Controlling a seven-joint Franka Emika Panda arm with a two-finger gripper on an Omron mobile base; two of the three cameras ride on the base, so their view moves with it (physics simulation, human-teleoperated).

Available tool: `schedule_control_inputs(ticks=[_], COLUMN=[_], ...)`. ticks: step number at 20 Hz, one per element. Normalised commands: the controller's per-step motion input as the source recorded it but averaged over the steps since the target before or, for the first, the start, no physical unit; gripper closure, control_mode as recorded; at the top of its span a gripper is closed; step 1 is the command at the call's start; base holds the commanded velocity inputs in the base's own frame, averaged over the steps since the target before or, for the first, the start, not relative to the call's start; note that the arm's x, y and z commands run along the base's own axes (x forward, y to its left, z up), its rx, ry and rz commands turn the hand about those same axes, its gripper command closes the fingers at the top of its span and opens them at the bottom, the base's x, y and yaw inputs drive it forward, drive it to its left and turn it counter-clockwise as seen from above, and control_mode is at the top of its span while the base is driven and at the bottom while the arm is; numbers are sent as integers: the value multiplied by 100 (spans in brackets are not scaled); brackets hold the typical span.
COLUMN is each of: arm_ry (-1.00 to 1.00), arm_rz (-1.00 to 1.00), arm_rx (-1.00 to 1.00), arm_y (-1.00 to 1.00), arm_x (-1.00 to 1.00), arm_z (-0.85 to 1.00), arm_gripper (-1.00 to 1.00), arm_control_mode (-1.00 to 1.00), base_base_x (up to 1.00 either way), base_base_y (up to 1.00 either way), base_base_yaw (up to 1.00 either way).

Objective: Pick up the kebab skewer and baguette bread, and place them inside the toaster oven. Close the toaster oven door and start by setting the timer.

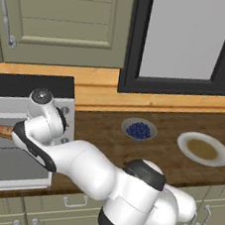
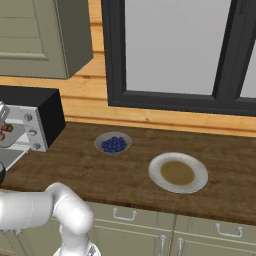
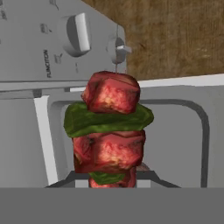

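Two things matter most here, the skewer and the bread, and both are over at the oven end of the counter. Nearest to me, the white arm reaches off toward 9 o'clock, and its gripper [image 3: 113, 177] is clamped on the kebab skewer [image 3: 110, 129]. Looking along the hand, the skewer stands straight up from the fingertips: red meat chunk, green slice, another red chunk at 12 o'clock. Right behind it lies the toaster oven door [image 3: 175, 144], folded down flat, grey with its rounded window outline. From the right base camera I can just catch the red chunks [image 2: 4, 131] at the far 9 o'clock edge, by the oven front.

A bit further in, the baguette bread [image 1: 3, 130] sits inside the toaster oven [image 1: 33, 86], poking out at 9 o'clock of the arm's wrist. The oven's knobs [image 3: 78, 34] run up its silver panel.

Out past that on the wooden counter [image 2: 100, 170], a small bowl of blueberries [image 1: 138, 130] sits about middle, and an empty-looking plate [image 1: 203, 149] with a brownish centre is at 3 o'clock of it. Furthest back is the dark-framed window [image 1: 188, 39].
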Motion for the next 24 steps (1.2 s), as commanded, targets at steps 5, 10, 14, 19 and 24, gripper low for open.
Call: schedule_control_inputs(ticks=[5, 10, 14, 19, 24], arm_ry=[6, 4, 6, 2, 0], arm_rz=[-10, -10, -11, -11, -11], arm_rx=[1, 0, 0, 0, 2], arm_y=[23, 26, 16, 20, 19], arm_x=[6, 19, 14, 13, 0], arm_z=[-13, -23, -40, -28, -5], arm_gripper=[100, 100, 100, -100, -100], arm_control_mode=[-100, -100, -100, -100, -100], base_base_x=[0, 0, 0, 0, 0], base_base_y=[0, 0, 0, 0, 0], base_base_yaw=[0, 0, 0, 0, 0])
